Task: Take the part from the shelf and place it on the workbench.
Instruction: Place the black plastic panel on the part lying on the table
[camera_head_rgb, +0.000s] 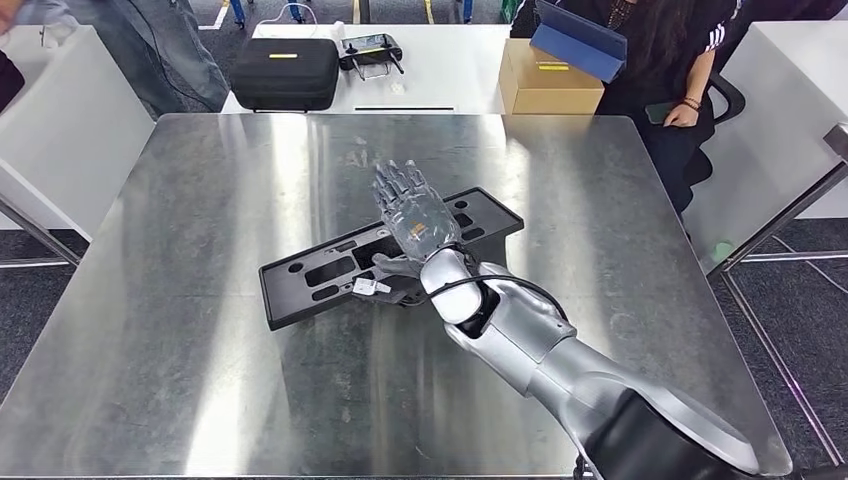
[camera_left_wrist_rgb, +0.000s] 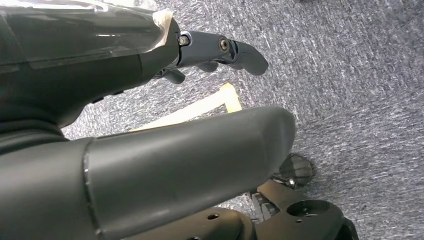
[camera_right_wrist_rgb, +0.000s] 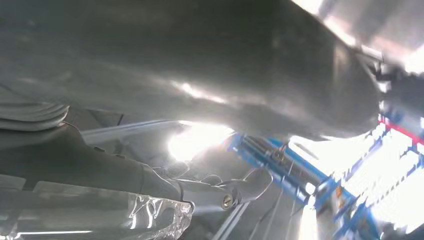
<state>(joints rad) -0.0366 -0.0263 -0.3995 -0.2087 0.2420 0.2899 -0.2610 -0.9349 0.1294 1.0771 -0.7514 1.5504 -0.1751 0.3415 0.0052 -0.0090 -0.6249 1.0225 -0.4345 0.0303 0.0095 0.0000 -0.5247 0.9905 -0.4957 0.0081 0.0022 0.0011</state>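
- Desk (camera_head_rgb: 200, 330): brushed steel top, taken here as the landmark for every place below.
- Part (camera_head_rgb: 330, 270): long flat black plate with several cut-outs, lying flat near the middle of the desk, set on a slant across it. A small white tag (camera_head_rgb: 366, 287) sits on the right hand's wrist mount.
- Right hand (camera_head_rgb: 412, 212): silver arm reaching in from the desk's near right corner; the hand is over the middle of the part, palm down, fingers (camera_head_rgb: 398, 182) stretched out straight and apart, pointing toward the desk's far edge. The fingers reach past the part's far edge; the thumb lies by the tag. Nothing is gripped. Whether the palm touches the part cannot be told.
- Left hand (camera_left_wrist_rgb: 150, 165): hanging away from the desk over grey carpet, thumb and dark fingers (camera_left_wrist_rgb: 235, 52) loosely apart, nothing in them.
- Black case (camera_head_rgb: 285, 72): on a white table beyond the desk's far edge, with a controller (camera_head_rgb: 371, 50) beside it.
- Cardboard box (camera_head_rgb: 545, 85): on the same white table, beyond the desk's far right corner.
- Person (camera_head_rgb: 670, 70): seated beyond the far right corner, dark clothes.
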